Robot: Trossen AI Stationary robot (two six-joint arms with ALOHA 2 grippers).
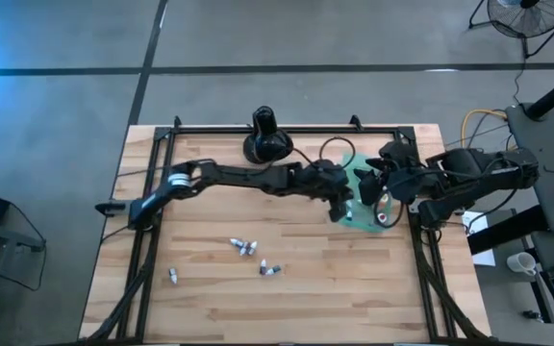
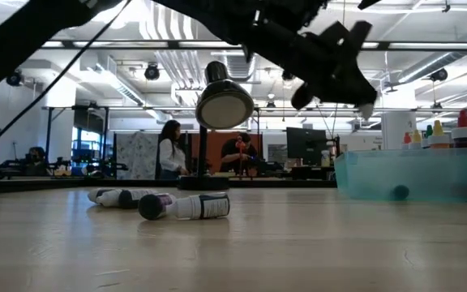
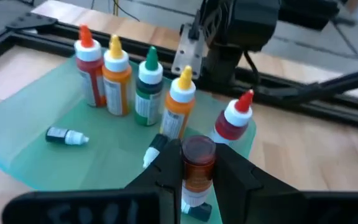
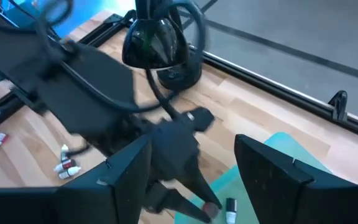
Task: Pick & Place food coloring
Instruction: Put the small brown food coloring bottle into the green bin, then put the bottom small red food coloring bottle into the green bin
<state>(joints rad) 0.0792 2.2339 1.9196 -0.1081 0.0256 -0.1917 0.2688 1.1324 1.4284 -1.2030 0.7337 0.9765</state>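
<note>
My left gripper (image 3: pixel 197 155) reaches across the table from the left and hangs over the teal tray (image 1: pixel 365 213), shut on a small dark-red food coloring vial (image 3: pixel 197 167). Several dropper bottles stand upright on the tray: red (image 3: pixel 89 70), orange (image 3: pixel 117 76), green (image 3: pixel 148 88), another orange (image 3: pixel 179 107) and another red (image 3: pixel 234 122). A tiny vial (image 3: pixel 67 135) lies on its side on the tray. More vials (image 1: pixel 243 247) (image 1: pixel 270 270) (image 1: pixel 173 276) lie on the wooden table. My right gripper (image 4: pixel 194 165) hovers open at the tray's right side, nothing between its fingers. My left gripper pinches the small vial by the sides of its dark-red body (image 3: pixel 199 177) between its two fingers. The fingers come slanting down from the table's left. The vial is lifted clear above the tray, its round dark end (image 3: pixel 199 148) showing past the fingertips.
A black bulbous long-necked object (image 1: pixel 265 139) stands at the table's far edge, a cable looping beside it. A black frame (image 1: pixel 258 128) runs round the table. Bare wood lies between the loose vials and the tray. People show in the room beyond, in the low view.
</note>
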